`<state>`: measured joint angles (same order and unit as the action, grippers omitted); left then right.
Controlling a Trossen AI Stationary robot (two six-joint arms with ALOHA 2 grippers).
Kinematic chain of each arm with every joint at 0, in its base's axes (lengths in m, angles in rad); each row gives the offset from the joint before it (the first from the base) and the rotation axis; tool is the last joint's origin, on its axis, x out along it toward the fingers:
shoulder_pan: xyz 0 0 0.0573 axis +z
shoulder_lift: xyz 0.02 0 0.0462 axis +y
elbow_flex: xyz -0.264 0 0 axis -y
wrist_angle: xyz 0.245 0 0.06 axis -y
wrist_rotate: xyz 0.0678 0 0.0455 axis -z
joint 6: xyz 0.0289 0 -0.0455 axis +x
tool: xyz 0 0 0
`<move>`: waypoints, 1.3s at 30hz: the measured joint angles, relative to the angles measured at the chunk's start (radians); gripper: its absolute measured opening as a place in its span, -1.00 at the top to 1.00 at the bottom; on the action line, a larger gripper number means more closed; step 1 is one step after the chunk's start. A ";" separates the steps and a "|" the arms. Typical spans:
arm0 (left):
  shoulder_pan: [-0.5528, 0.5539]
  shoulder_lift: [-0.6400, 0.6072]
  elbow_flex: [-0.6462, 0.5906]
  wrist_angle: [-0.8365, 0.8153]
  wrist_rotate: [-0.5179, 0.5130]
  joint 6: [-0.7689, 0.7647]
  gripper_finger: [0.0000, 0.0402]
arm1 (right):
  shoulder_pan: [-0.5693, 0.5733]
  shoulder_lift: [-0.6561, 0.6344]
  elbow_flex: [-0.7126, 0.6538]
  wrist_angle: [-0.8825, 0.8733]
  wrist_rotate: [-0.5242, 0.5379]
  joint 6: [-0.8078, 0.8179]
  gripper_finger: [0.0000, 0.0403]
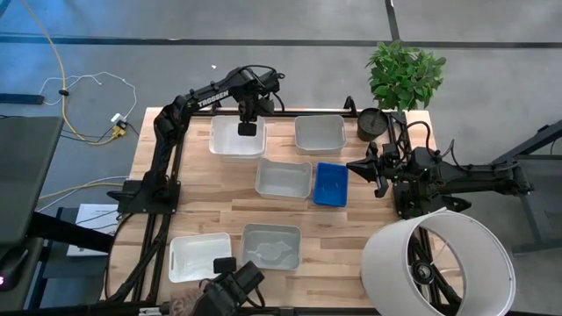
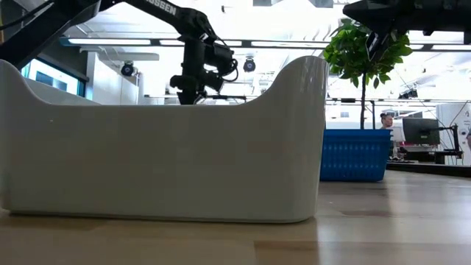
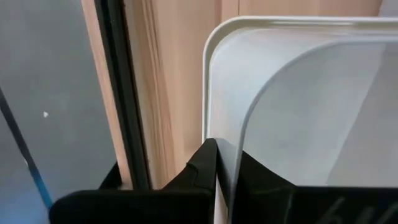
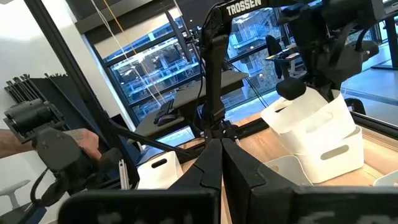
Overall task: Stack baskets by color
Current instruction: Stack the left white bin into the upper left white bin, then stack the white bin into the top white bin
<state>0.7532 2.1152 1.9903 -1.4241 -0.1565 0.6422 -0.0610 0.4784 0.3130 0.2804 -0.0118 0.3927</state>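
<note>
On the near left of the wooden table [image 1: 211, 206], a white basket [image 1: 199, 257] is sitting flat with a translucent grey basket [image 1: 271, 246] just beside it. Farther back, the left gripper [image 1: 248, 128] is hanging over a white basket at the back left [image 1: 236, 138], its fingers [image 3: 202, 165] pinched tight on the thin rim of a white basket, which the right wrist view is showing tilted and lifted above another white one beneath it. To the right of that, a second translucent grey basket [image 1: 284, 178] is lying in the middle of the table, and behind it a pale basket at the back [image 1: 320, 133] is resting near the far edge. A bright blue basket [image 1: 331, 184] is sitting just beside the middle grey one. Further right, the right gripper [image 1: 358, 166] is hovering near the blue basket with its fingers closed together and holding nothing. A small black pot [image 1: 372, 124] and a leafy green plant [image 1: 404, 74] are standing at the back right corner, while a large white lampshade [image 1: 436, 268] is occupying the near right.
</note>
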 joint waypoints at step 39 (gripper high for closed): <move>0.069 -0.286 0.095 0.247 0.330 -0.582 -0.08 | 0.000 0.000 0.000 0.013 -0.031 -0.049 1.00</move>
<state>0.8220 1.8296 2.0852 -1.1768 0.1739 0.0600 -0.0611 0.4782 0.3128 0.2937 -0.0425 0.3442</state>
